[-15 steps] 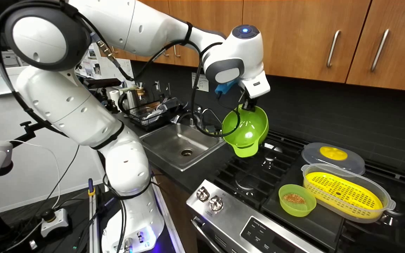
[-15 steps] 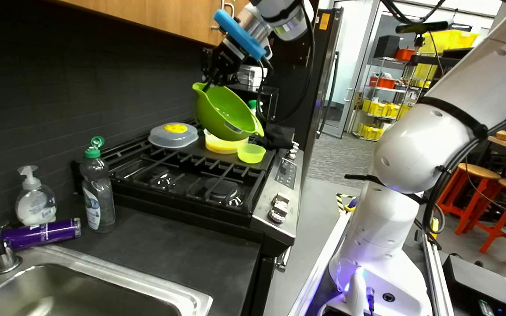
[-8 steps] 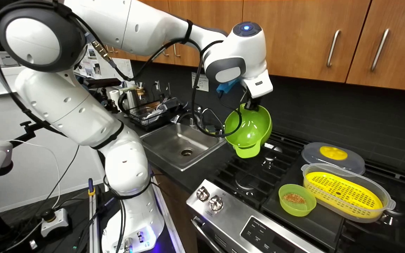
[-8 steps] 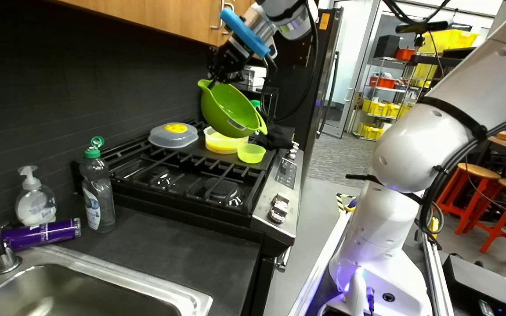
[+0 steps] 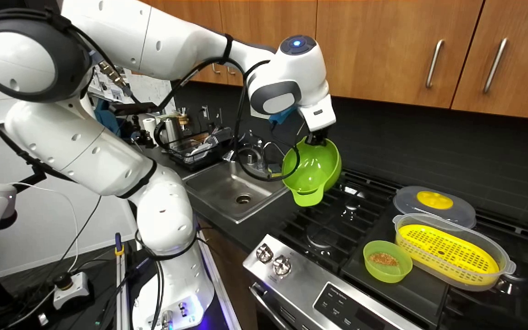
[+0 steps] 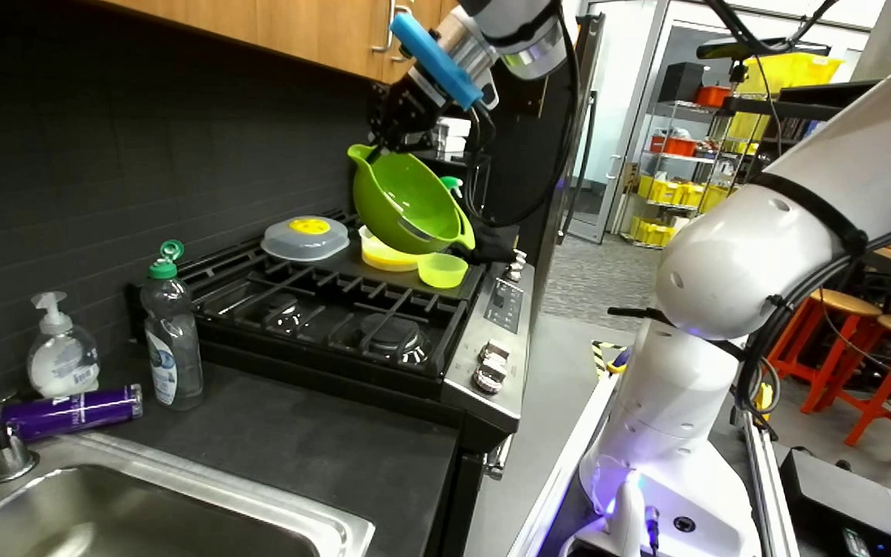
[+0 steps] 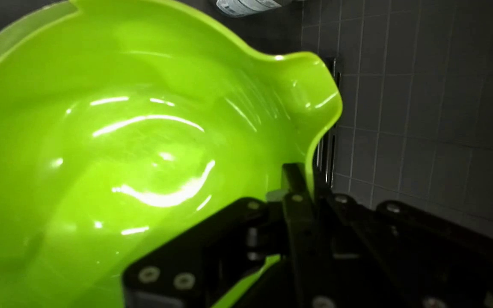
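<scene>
Currently, your gripper (image 7: 309,177) is pinched narrow, holding the rim of the green bowl (image 5: 312,167) just beside its pouring lip (image 7: 310,87), and you have that bowl in the air above the stove (image 5: 307,277). Its long axis slants: the lip sits high toward the wall (image 5: 429,151), while the handle (image 5: 308,198) points downward and toward the stove's front, so the hollow faces out from the wall. In the wrist view the bowl's left side is cut off, and you can barely make out the finger (image 7: 324,190) outside the rim, black against dark tiles. In an exterior view a cable loop (image 5: 267,179) crosses the bowl's edge; also in an exterior view, the bowl covers part of the oblong container (image 6: 384,258). Count one bowl in your grip; on the stove, one small green cup (image 5: 387,275) with brown grains (image 5: 384,259), one oblong container with a yellow insert (image 5: 447,247) and one grey lid (image 6: 305,243); on the counter (image 6: 306,456), two bottles (image 6: 175,356) and one purple cylinder (image 6: 78,412).
</scene>
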Tool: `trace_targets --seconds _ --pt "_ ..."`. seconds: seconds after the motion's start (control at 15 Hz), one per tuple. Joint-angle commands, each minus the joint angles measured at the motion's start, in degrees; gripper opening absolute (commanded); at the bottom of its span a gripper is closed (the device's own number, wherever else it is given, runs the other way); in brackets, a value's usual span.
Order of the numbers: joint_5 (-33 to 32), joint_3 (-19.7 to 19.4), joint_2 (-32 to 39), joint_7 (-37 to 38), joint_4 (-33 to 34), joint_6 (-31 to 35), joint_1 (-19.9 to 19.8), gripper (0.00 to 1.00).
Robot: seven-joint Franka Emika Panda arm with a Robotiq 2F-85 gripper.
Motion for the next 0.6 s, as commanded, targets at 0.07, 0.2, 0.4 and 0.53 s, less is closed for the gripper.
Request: trace_targets --seconds 0.07,0.2,0.4,0.53 --pt "0.95 1.53 -3.13 2.77 -2.12 1.66 0.77 0.01" --pt "0.66 1.26 -3.12 2.86 -1.90 1.20 0.70 0.01" --pt "0.61 0.20 -2.31 2.00 -1.31 0.62 0.63 0.01" --pt "0.73 -0.63 -1.62 1.29 -0.90 0.34 0.72 0.01"
